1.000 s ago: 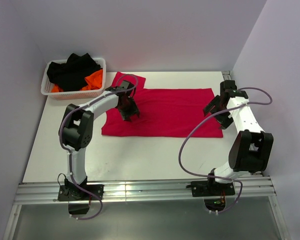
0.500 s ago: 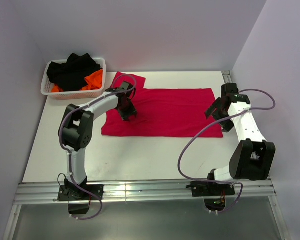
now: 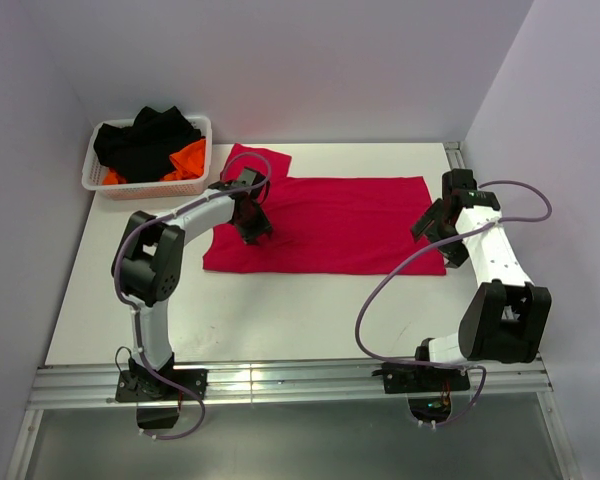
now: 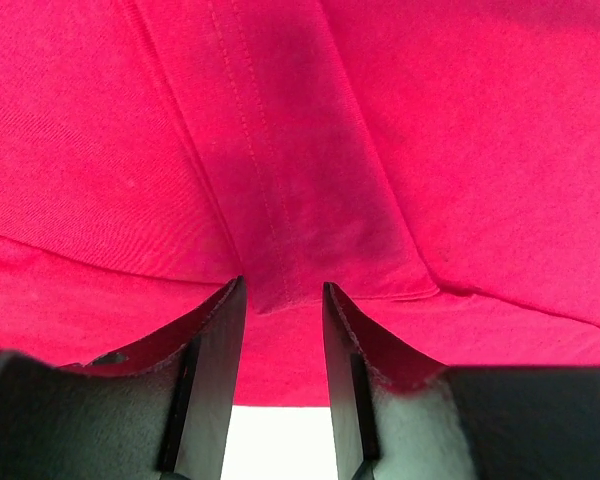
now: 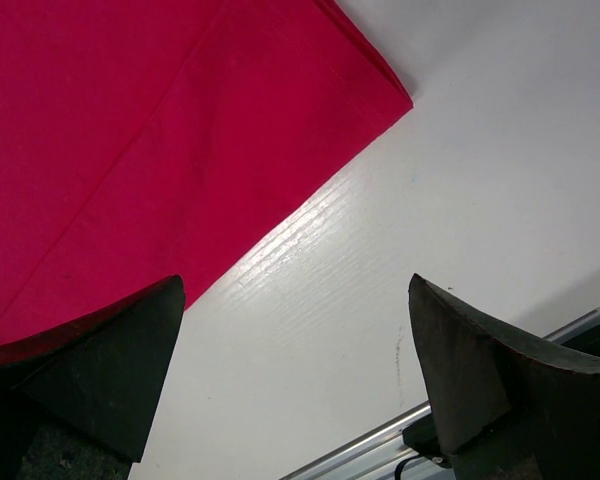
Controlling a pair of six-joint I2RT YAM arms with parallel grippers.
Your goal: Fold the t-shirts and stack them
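Observation:
A crimson red t-shirt (image 3: 340,225) lies spread flat across the middle of the table, one sleeve sticking out at the back left. My left gripper (image 3: 252,232) is pressed down onto the shirt's left part. In the left wrist view its jaws (image 4: 283,288) stand a narrow gap apart, and a stitched fold of the red cloth (image 4: 280,180) runs up to the gap. My right gripper (image 3: 435,228) hovers at the shirt's right edge. It is wide open (image 5: 295,283) over bare table, beside the shirt's corner (image 5: 100,130).
A white mesh basket (image 3: 208,140) at the back left holds black cloth (image 3: 145,140) and orange cloth (image 3: 188,158). An aluminium rail (image 3: 280,380) runs along the table's near edge. Walls close in the left, back and right sides.
The left jaws have narrowed on the shirt and the gripper shifted slightly left. The right arm shifted slightly to the right and is still creeping along.

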